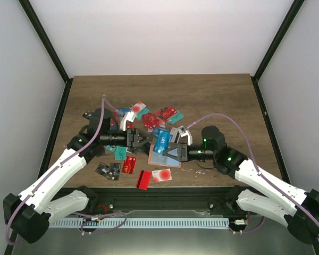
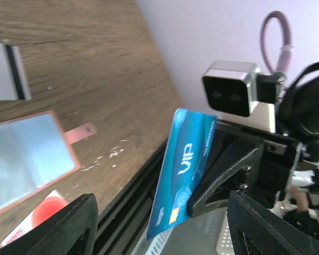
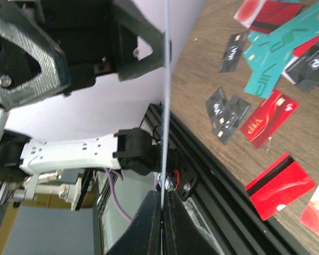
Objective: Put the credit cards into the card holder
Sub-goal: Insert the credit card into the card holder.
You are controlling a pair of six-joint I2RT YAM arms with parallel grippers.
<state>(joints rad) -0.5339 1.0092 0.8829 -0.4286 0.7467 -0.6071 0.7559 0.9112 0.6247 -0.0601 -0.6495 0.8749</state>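
The blue card (image 2: pixel 183 170) is held on edge high above the card holder (image 1: pixel 165 158), which lies mid-table near the near edge. The step looks like a hand-over from the right gripper to the left. Next, the left gripper must close on the card and the right one let it go. The right gripper (image 1: pixel 170 151) pinches the card tightly. The left gripper (image 1: pixel 143 139) gapes wide, holding nothing.

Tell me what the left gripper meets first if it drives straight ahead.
Most likely the blue card, pinched in the shut right gripper, straight ahead of the open left gripper; exact depth is unclear.
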